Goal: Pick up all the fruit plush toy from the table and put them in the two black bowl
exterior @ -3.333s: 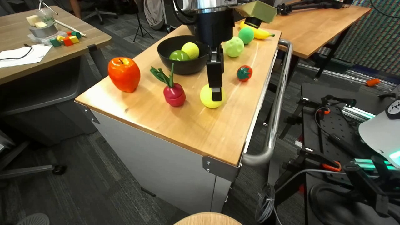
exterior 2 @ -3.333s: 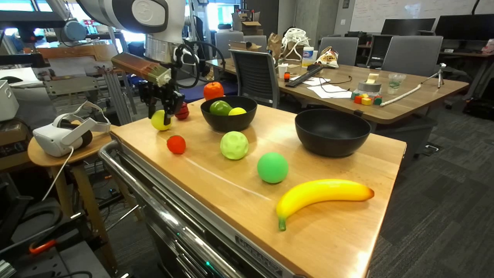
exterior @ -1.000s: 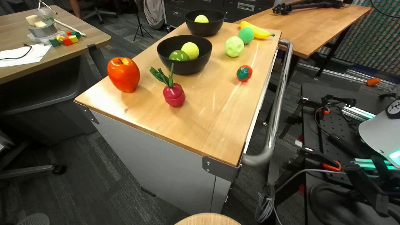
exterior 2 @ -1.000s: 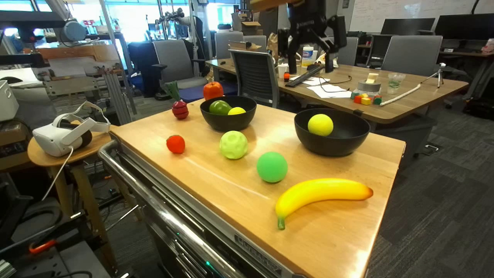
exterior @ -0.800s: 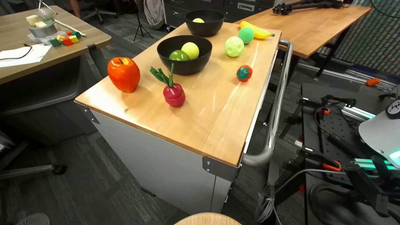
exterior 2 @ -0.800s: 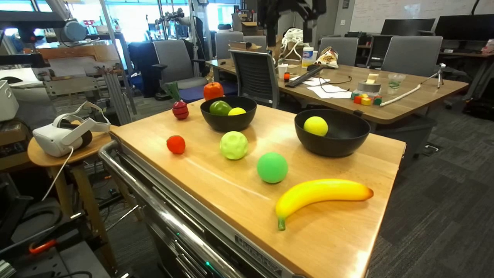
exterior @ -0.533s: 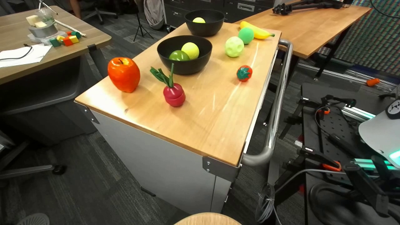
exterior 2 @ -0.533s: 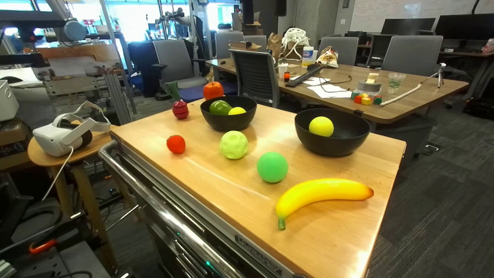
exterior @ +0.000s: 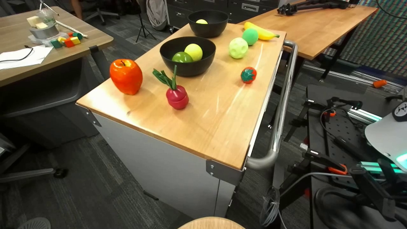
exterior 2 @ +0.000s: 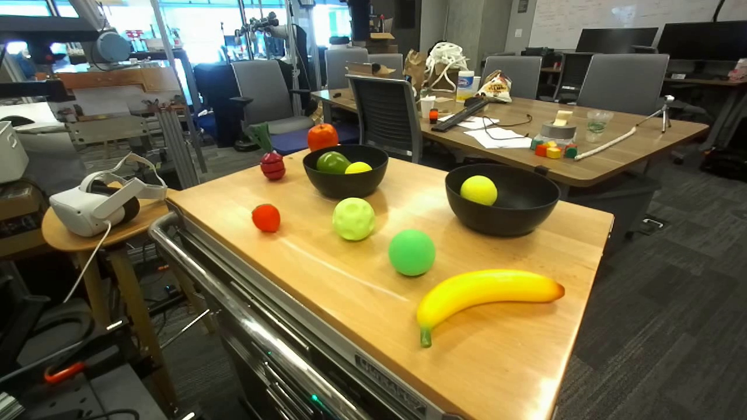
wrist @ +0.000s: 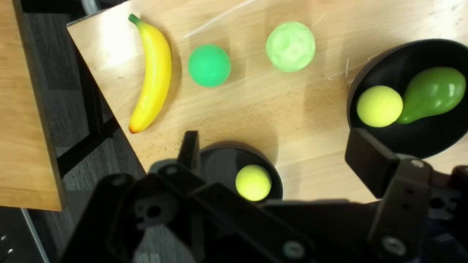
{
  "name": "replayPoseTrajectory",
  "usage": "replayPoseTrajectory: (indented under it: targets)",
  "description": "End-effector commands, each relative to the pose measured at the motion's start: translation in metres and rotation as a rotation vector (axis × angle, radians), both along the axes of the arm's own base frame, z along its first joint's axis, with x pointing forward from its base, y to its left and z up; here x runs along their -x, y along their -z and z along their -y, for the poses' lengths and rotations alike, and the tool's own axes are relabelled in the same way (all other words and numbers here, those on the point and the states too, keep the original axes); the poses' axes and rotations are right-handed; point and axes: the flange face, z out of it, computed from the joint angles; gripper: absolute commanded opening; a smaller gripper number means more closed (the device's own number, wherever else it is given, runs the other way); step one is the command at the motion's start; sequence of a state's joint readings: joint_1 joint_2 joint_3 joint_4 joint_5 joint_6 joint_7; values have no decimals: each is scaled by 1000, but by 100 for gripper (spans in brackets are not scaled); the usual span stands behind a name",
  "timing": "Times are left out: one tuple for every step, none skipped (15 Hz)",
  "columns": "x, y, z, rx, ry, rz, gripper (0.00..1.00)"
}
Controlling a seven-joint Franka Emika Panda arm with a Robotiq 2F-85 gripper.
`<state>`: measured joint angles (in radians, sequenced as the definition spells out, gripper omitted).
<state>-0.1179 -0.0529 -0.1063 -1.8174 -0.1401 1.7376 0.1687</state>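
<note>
My gripper (wrist: 280,153) is open and empty, high above the table; its fingers show at the top edge of an exterior view (exterior 2: 382,17). A black bowl (exterior 2: 503,220) holds a yellow ball (exterior 2: 478,190). The other black bowl (exterior 2: 345,186) holds a green pear-shaped fruit (wrist: 435,91) and a yellow ball (wrist: 379,106). On the table lie a banana (exterior 2: 484,294), a green ball (exterior 2: 412,252), a dimpled light-green ball (exterior 2: 353,219), a strawberry (exterior: 248,75), a red radish-like toy with green leaves (exterior: 177,97) and an orange-red apple (exterior: 126,76).
A metal handle rail (exterior: 283,105) runs along one long side of the wooden table (exterior: 216,127). A stool with a white headset (exterior 2: 105,198) stands by one end. Other tables (exterior 2: 618,151) stand nearby.
The gripper was around the yellow ball at the table's end. That ball now lies in the previously empty bowl, where it rolled about. The open gripper has risen, nearly leaving the exterior views.
</note>
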Motion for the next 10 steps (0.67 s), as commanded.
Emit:
replayPoseTrajectory:
  targets:
    - [-21,5,23,56,75,98,100]
    - [-21,11,36,55,124,117,100]
    - [-16,22,52,7,153,115,100]
    - [-10,34,68,-53,171,113,100]
    - [-3,47,85,-120,207,118,100]
    - [3,60,101,-165,251,117,100]
    - [10,75,116,-215,297,113,100]
    - [15,87,129,-266,339,113,100]
    - [20,103,139,-317,374,96,100]
    - [24,115,147,-351,399,79,100]
